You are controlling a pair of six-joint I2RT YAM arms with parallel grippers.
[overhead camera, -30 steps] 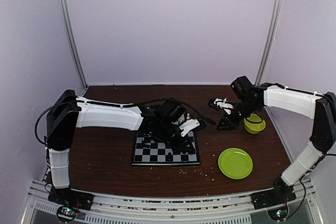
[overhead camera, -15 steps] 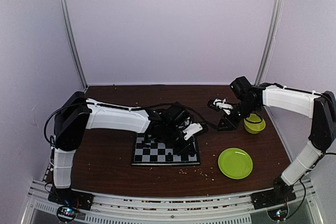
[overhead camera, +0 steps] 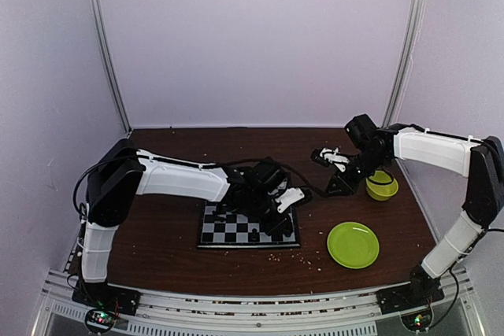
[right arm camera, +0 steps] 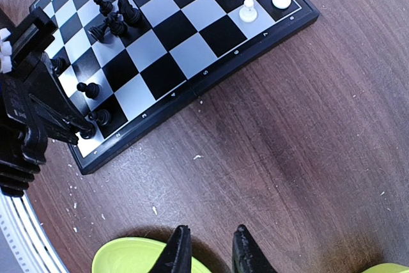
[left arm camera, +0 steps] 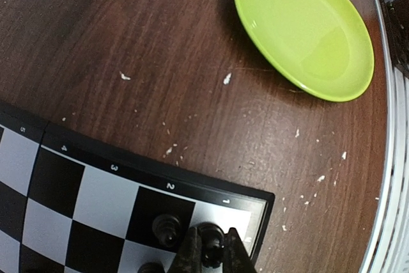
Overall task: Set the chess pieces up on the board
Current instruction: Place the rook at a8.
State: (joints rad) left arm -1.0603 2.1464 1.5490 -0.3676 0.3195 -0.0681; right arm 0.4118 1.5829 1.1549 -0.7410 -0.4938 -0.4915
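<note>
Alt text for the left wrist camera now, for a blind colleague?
The left end effector pinches a small black plastic chess piece at the corner square of the black-and-white checkered chessboard. Another black piece stands beside it; a round green plate lies beyond on the brown table.

The dark brown wooden bench [overhead camera: 157,241] is carrying four kinds of things directly on its surface. The board [overhead camera: 236,230] is lying flat near the middle, a little toward the left arm's side, its thin black rim resting on the wood. A round green plate [overhead camera: 353,244] is sitting to the right of the board, near it but not touching, and closer to the front edge. A small green bowl [overhead camera: 382,186] is standing farther back on the right, apart from the plate. Pale crumbs [overhead camera: 291,256] are lying scattered over the bare wood along the board's near edge and between the board's corner and the plate.
</note>
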